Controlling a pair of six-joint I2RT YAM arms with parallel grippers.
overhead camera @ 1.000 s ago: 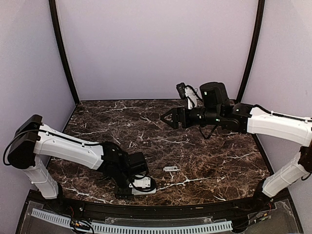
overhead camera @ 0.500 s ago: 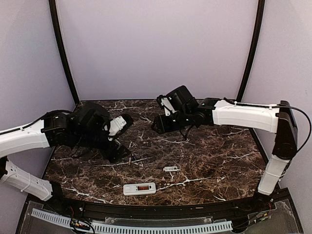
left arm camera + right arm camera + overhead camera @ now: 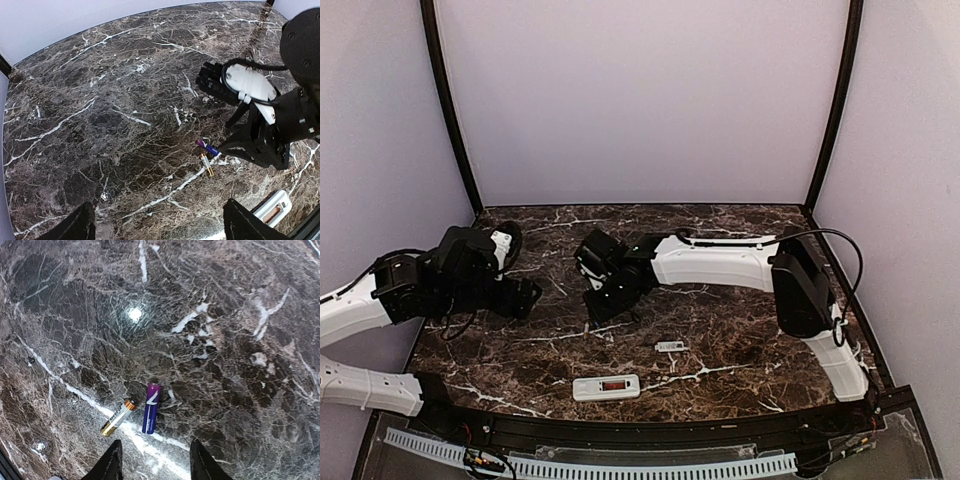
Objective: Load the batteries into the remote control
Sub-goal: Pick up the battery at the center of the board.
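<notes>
1. Top external view: the right end effector [image 3: 603, 303] has swung from the back right of the desk [image 3: 750, 330] to left of centre, and now hangs low over the batteries [image 3: 151, 407].
2. Its fingers have narrowed but stand apart, nothing between them. The two batteries lie side by side on the desk just ahead of the tips, untouched.
3. The left end effector [image 3: 160, 230] has left the remote control [image 3: 606, 387] and drawn back left, fingers wide apart and empty.
4. The remote lies alone by the near edge, dark recess upward, so a first battery pickup looks imminent; nothing is loaded yet.
</notes>
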